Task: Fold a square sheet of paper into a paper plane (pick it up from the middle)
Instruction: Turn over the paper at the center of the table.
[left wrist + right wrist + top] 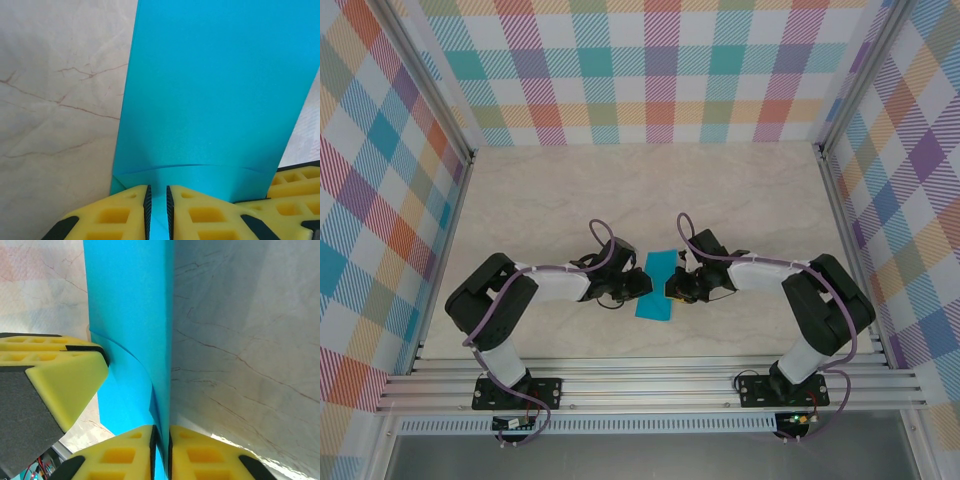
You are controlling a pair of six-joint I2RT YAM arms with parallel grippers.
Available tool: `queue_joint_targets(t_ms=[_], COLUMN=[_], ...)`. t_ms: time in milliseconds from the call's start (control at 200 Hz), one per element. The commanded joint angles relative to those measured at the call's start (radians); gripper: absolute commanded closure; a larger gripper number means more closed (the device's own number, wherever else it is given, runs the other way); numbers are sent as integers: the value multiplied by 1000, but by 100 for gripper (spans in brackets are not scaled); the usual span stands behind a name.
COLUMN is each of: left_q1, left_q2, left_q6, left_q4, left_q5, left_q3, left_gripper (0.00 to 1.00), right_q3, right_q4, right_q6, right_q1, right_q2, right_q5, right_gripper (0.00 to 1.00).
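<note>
Part open at opposite long edges of the blue paper (655, 300): left jaws and right jaws, its length running near-to-far between them.

Blocked left of the square sheet of paper (654, 304) by the left gripper (643, 284), right of it by the right gripper (671, 287), both part open at its edges. Wide open tabletop (620, 190) beyond the sheet, up to the checkered walls (660, 70). Narrow bare strip nearer than the sheet, ending at the aluminium rail (650, 385).
</note>
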Motion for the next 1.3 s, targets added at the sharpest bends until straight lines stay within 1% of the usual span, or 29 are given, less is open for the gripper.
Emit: queue_joint_targets(t_ms=[0,95,155,240,330,410,490,585,625,745,825,945,1040,1120,1230,1300], left_q1=[-11,-11,-11,-9,-9,-9,-5,0,1,5,9,11,13,16,17,18], left_q2=[-53,-92,-129,-195,-277,-364,-439,-521,-552,-636,-674,-725,-767,-790,-806,-811], left_q6=[-15,-20,-23,-26,-23,-24,-26,-45,-52,-78,-93,-114,-120,-124,-124,-120], left_q4=[-5,-1,-3,-23,-78,-134,-190,-244,-267,-322,-366,-439,-455,-462,-485,-499], left_q5=[-18,-37,-60,-108,-195,-282,-360,-448,-483,-567,-613,-658,-671,-674,-668,-643], left_q3=[-3,-21,-38,-61,-87,-114,-138,-167,-177,-208,-218,-230,-248,-260,-261,-260], left_gripper=[82,81,81,80,79,77,76,75,74,70,70,70,69,68,68,68], right_q3=[6,35,62,119,191,272,377,513,564,652,694,767,833,896,910,909], right_q4=[-11,-48,-103,-220,-376,-539,-721,-956,-1044,-1182,-1214,-1223,-1186,-1175,-1104,-1065], right_q6=[-17,-37,-60,-98,-141,-171,-191,-176,-156,-108,-88,-59,-62,-50,-56,-60], right_q1=[6,6,6,6,8,11,23,61,77,126,165,232,288,323,330,330], right_q2=[-27,-42,-55,-83,-123,-157,-163,-113,-74,35,123,272,369,435,487,508], right_q5=[-5,3,26,90,185,314,496,750,831,968,987,968,897,868,766,709], right_gripper=[88,93,94,96,97,96,95,95,95,95,95,94,93,90,88,87])
